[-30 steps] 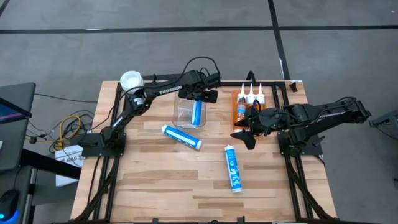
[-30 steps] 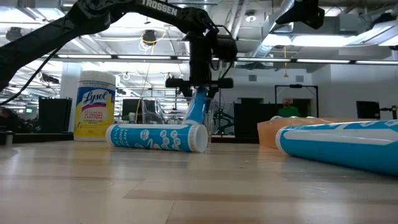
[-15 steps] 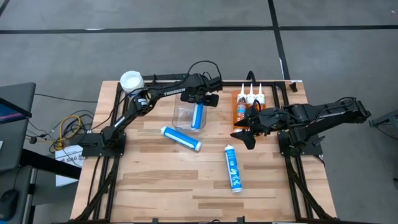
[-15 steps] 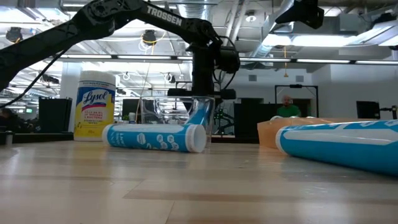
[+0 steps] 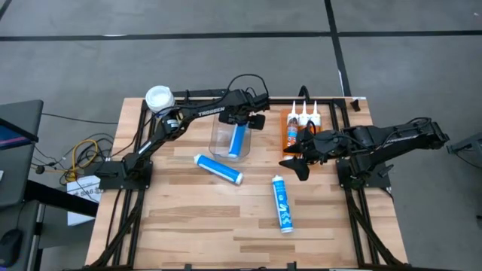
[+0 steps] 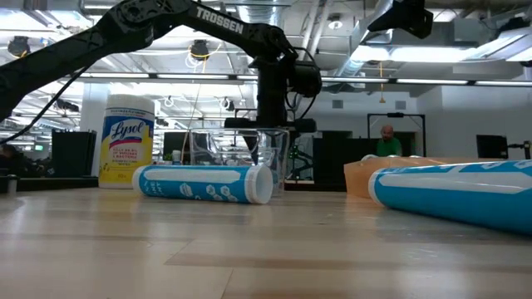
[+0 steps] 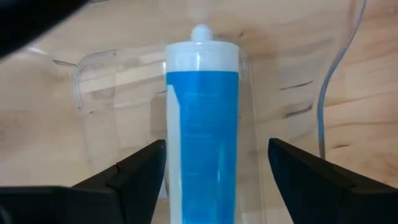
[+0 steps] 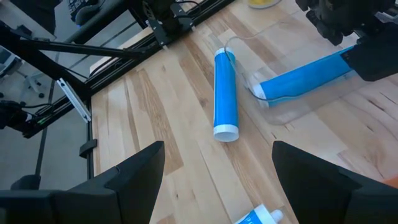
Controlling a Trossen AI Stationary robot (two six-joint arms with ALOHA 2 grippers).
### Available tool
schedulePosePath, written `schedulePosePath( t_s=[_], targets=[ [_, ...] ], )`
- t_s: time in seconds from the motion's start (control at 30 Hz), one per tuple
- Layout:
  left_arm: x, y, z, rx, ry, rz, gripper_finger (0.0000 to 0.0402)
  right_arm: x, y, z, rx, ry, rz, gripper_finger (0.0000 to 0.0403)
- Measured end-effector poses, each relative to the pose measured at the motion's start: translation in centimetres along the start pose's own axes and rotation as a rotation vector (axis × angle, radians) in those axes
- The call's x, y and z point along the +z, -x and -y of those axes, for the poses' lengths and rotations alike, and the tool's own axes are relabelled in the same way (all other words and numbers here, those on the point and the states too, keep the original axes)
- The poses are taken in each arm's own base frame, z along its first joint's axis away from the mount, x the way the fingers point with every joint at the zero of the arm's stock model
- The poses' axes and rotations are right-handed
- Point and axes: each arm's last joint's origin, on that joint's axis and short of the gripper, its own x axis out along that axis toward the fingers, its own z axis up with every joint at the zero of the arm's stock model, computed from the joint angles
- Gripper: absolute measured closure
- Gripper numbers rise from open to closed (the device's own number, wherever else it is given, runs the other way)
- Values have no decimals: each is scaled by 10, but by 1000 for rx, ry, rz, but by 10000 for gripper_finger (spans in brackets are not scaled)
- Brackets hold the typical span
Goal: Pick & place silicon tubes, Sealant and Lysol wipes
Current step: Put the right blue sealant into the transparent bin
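Observation:
A blue silicone tube (image 7: pixel 202 124) leans inside the clear bin (image 5: pixel 223 141), its flat end (image 7: pixel 201 38) down on the bin's floor. My left gripper (image 5: pixel 242 118) is open just above the bin. Its fingers (image 7: pixel 140 177) stand on either side of the tube's upper part, with a gap showing on one side. A second blue tube (image 5: pixel 220 168) lies on the table beside the bin, and a third (image 5: pixel 282 204) lies nearer the front. The Lysol wipes (image 5: pixel 159 98) stand at the far left corner. My right gripper (image 5: pixel 296 165) is open and empty, right of centre.
An orange tray (image 5: pixel 288 114) with sealant tubes (image 5: pixel 305 117) sits at the far right, just behind my right arm. The bin's clear walls (image 6: pixel 237 154) stand upright close behind the second tube (image 6: pixel 204 183). Bare wood (image 5: pixel 196 218) lies toward the near edge.
My left gripper has gone down toward the clear bin with the blue tube. The tube has sunk lower into the bin and now leans there. My right arm has kept still.

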Motion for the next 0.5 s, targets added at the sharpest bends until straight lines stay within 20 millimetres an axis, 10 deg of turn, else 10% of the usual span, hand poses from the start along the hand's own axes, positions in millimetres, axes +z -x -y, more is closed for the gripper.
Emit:
schedulePosePath(
  t_s=[0.17, 0.5],
  targets=[
    [1, 11, -2, -28, -11, 1, 125, 0, 0, 0, 0, 0, 0, 113],
    [5, 95, -19, -167, 9, 166, 124, 0, 0, 0, -1, 0, 1, 113]
  ],
)
